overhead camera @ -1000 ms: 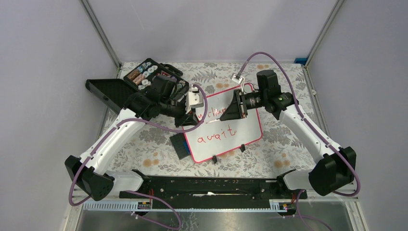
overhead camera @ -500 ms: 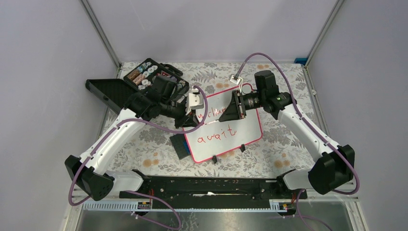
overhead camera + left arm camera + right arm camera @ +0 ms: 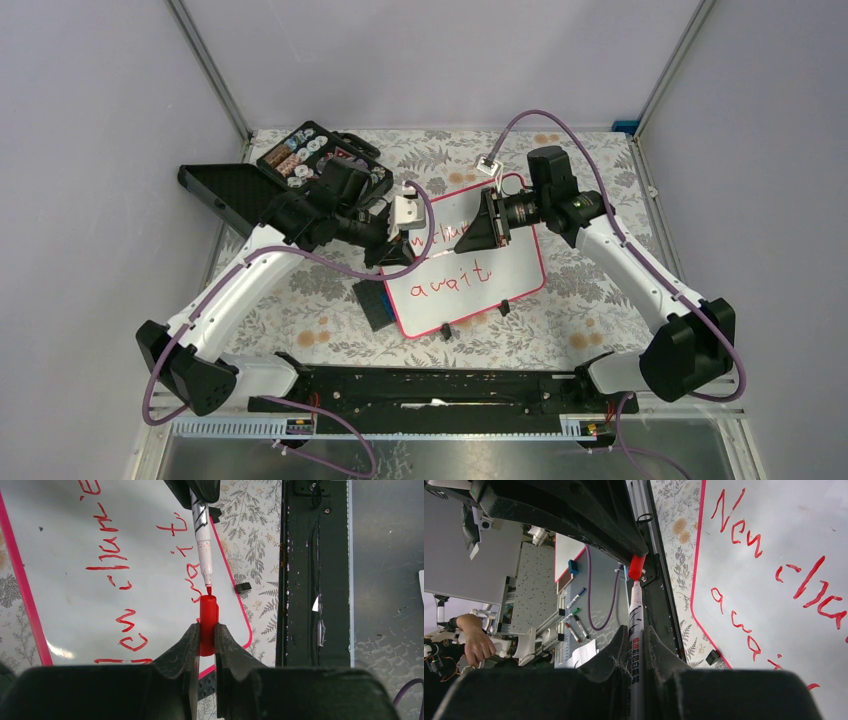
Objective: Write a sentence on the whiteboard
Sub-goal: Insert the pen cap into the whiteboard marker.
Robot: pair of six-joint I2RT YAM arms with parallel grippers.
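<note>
Whiteboard (image 3: 515,270), glossy white, pink-red framed, bears a red handwritten sentence (image 3: 452,283). Over it, left tool (image 3: 206,630) pinches a red cap (image 3: 208,609); right tool (image 3: 636,630) grips a white marker (image 3: 635,605).

1. On the overhead view I see the desk (image 3: 600,300) covered in a pale floral print with orange blooms.
2. The whiteboard (image 3: 520,262) rests skewed near its middle, with two black clip feet (image 3: 445,331) on the near edge.
3. A dark plate with blue blocks (image 3: 374,303) sits just beside the board's near left corner.
4. An open black case (image 3: 352,140) of small round items lies far left, its lid (image 3: 225,195) folded outward.
5. A black rail (image 3: 430,390) runs along the near edge.
</note>
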